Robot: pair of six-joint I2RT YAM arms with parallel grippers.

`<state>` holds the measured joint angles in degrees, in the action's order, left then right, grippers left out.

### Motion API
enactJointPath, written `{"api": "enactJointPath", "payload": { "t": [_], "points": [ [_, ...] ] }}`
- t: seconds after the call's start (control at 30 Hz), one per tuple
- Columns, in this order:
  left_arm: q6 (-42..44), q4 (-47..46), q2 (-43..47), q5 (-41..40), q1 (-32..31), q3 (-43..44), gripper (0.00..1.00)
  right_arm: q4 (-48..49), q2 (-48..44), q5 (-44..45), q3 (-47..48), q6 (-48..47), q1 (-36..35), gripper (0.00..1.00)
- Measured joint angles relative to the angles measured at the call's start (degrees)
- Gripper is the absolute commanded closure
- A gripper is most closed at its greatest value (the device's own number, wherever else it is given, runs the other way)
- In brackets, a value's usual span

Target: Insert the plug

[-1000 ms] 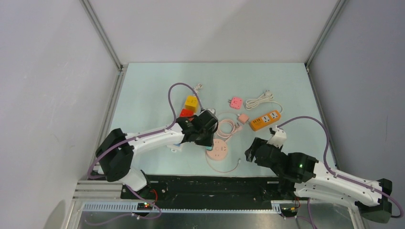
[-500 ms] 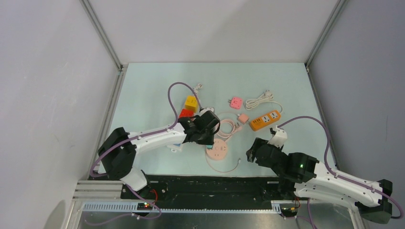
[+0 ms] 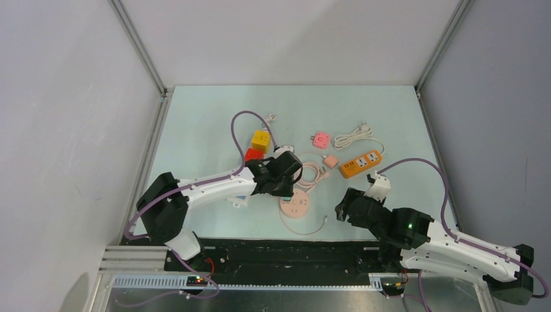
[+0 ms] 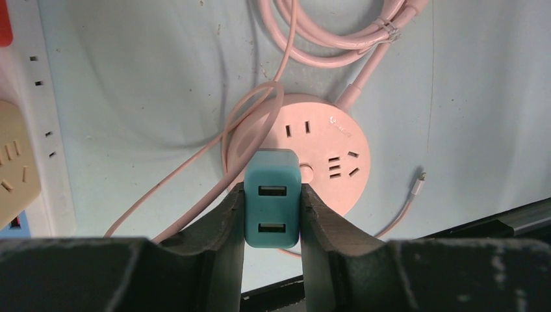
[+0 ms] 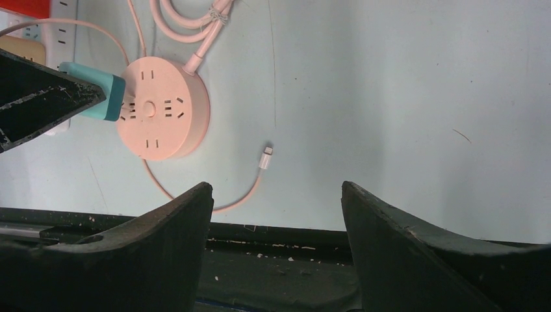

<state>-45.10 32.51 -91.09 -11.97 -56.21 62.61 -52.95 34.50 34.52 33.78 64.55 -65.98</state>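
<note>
Left wrist: left hand [image 4: 273, 195] pinches a teal, rounded plug [image 4: 273, 211] with two USB ports; right hand [image 5: 277, 188] spread, empty.

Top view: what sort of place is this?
Probably a lab robot cell: plain panels on aluminium posts box in the table, a left arm and right arm are bolted at its near edge, and a round pink socket and orange strip lie out like test props.
</note>
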Motion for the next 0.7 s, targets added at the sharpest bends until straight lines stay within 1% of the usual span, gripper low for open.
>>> {"api": "enactJointPath", "payload": {
  "t": [0.7],
  "points": [
    [-1.5,-0.8,0.2,-1.4,-1.5,-0.6,1.0,-2.1,0.1,0.0,0.0,0.4,0.0,0.23]
  ]
}}
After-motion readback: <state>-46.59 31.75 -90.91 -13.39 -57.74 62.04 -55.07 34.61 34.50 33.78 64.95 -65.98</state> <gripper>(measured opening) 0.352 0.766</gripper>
